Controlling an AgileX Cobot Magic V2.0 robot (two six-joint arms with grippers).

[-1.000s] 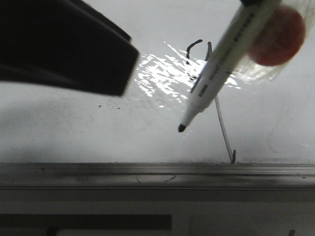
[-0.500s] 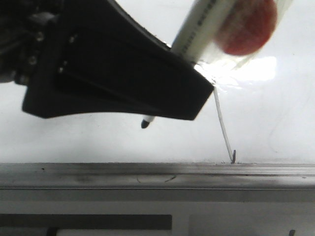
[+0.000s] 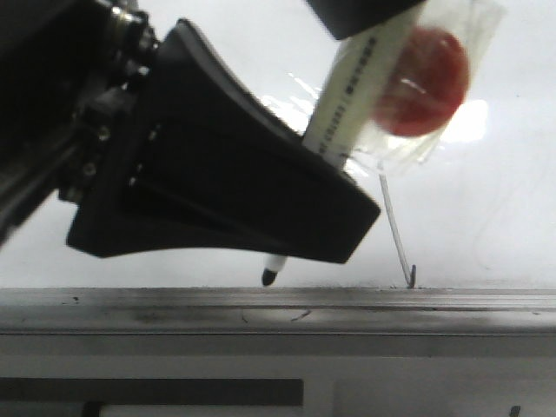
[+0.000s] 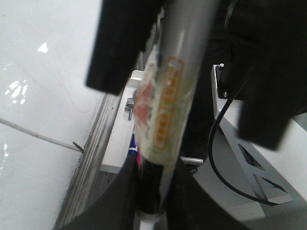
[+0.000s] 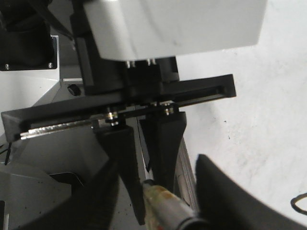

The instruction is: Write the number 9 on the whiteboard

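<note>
Front view, left gripper (image 3: pixel 261 200) hides number 9 (image 3: pixel 395 230) top

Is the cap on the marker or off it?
Off. The marker slants down toward the whiteboard, and its bare dark tip shows just above the grey ledge, no cap covering it.

marker (image 3: pixel 347 113): white barrel with printed lettering, tilted, black tip low near the board's bottom edge | red round sticker (image 3: pixel 423 81): under clear crinkled wrap, beside the marker's upper barrel | blue pen (image 4: pixel 133 145): on a white tray off the board
</note>
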